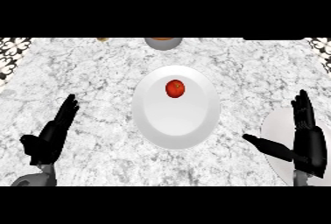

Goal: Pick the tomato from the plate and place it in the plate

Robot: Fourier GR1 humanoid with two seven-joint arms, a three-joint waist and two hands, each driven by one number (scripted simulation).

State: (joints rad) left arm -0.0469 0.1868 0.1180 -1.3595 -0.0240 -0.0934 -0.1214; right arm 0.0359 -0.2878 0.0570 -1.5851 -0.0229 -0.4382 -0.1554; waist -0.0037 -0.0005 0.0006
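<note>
Tomato point(175, 88) on far half of centre plate point(174, 127), roughly midway between left hand point(50, 138) and right hand point(309, 140). Fingers straight, empty on both. Right hand over second plate point(275, 127): likely picker.

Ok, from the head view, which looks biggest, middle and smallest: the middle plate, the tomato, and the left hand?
1. Middle plate.
2. Left hand, though it is nearer the camera, so it may look bigger than it is.
3. Tomato, by far the smallest.
</note>
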